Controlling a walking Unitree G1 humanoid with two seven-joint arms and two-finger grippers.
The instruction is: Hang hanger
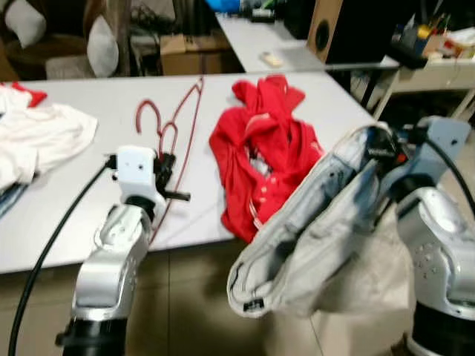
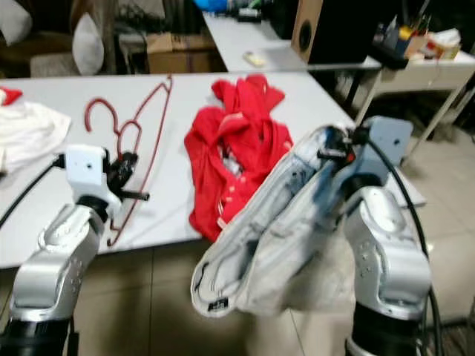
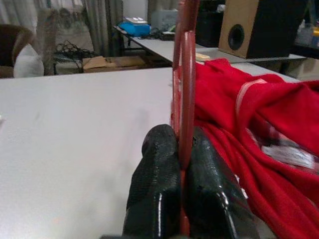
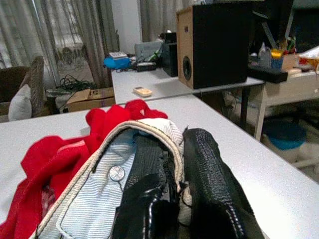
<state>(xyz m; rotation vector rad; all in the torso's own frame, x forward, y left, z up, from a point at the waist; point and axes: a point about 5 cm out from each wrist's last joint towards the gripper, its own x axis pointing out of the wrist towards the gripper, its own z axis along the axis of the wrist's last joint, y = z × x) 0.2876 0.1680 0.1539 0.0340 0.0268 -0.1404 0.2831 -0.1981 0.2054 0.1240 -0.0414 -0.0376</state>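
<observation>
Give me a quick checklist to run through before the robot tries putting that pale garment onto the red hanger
1. Left gripper shut on the thin red wire hanger: ok, fingers clamp its rod.
2. Right gripper shut on the pale grey striped garment: ok, the edge sits pinched between the fingers.
3. Hanger lifted off the white table: ok, it is held upright.
4. Garment opening spread for the hanger: not ok, it hangs bunched below the table edge.
5. Crumpled red garment apart from the hanger: cannot tell, they are very close.
</observation>
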